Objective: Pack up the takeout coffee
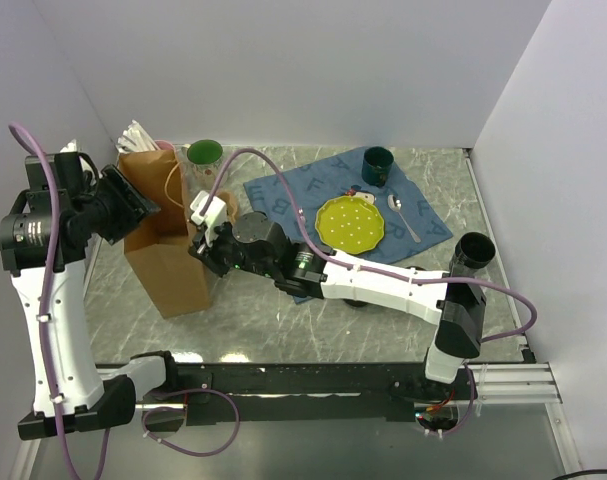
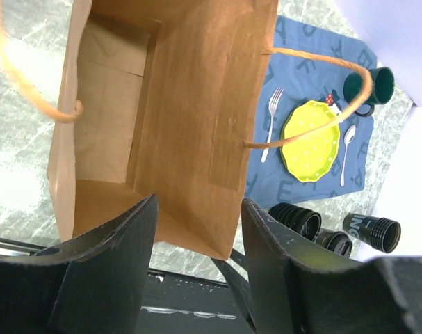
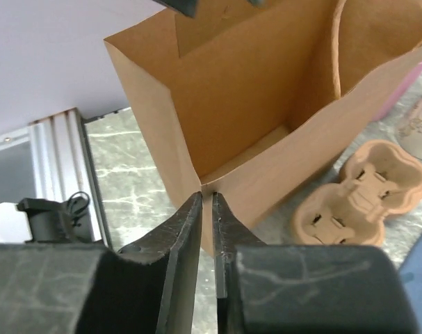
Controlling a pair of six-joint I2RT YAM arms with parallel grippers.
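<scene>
A brown paper bag [image 1: 168, 265] stands open at the left; its inside looks empty in the left wrist view [image 2: 183, 104]. My right gripper [image 1: 200, 245] is shut on the bag's top corner edge [image 3: 205, 196]. My left gripper [image 1: 133, 205] hangs open over the bag's mouth [image 2: 198, 209], holding nothing. One black ribbed cup [image 1: 473, 252] stands near the right wall and also shows in the left wrist view [image 2: 374, 233]. Two more black ribbed round shapes [image 2: 297, 219] sit left of it, partly hidden by my finger; I cannot tell whether they are cups. The tan cup carrier [image 3: 353, 202] lies beside the bag.
A blue cloth [image 1: 283, 190] holds a yellow-green plate [image 1: 350, 222], a spoon [image 1: 401, 215], a fork [image 2: 272, 125] and a dark green mug [image 1: 376, 165]. A glass [image 1: 203, 155] and a pink holder of white sticks [image 1: 143, 135] stand behind the bag. White walls enclose the table.
</scene>
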